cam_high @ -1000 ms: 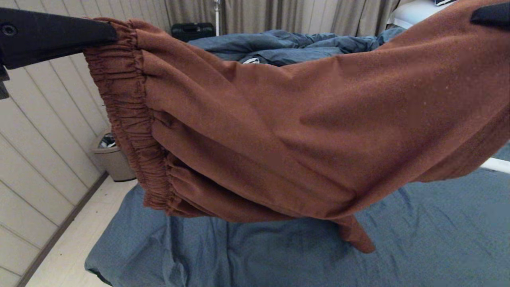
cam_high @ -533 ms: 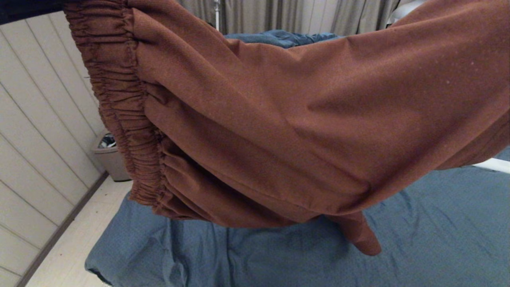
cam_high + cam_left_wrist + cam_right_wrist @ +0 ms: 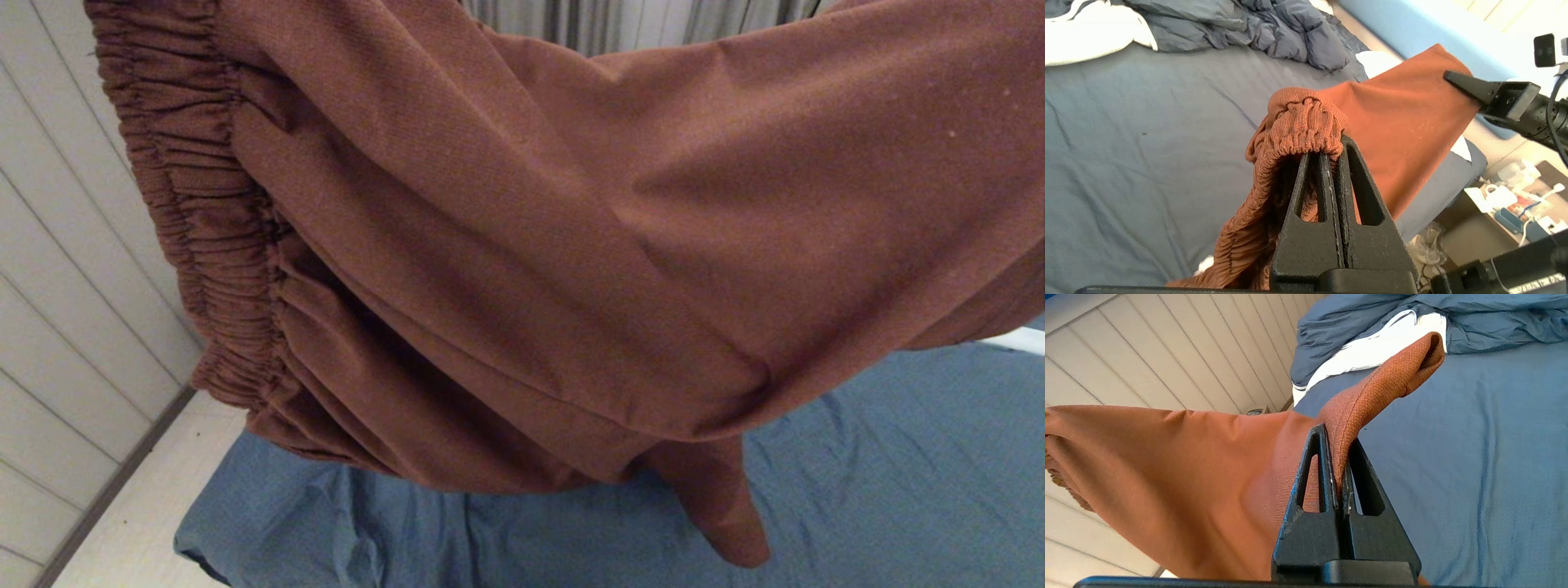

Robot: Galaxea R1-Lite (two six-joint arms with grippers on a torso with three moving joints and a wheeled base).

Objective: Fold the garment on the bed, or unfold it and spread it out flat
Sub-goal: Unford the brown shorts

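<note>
Hanging mid-air in head view: garment (image 3: 522, 245) stretched above bed (image 3: 898, 490), long axis left-right, waistband left, no pincer visible. Left wrist view: left pincer (image 3: 1327, 153) clamped on waistband; right pincer (image 3: 1453, 77) opposite. Right wrist view: right pincer (image 3: 1337, 465) clamped on leg hem. Judgement: lowering needs both level.

The head view is dim and soft, the garment (image 3: 571, 245) close to the lens and casting a faint shadow on the bed (image 3: 898, 490). Both wrist views are brighter; pale bedding (image 3: 1081, 36) glares white, and straight edges bow outward.
</note>
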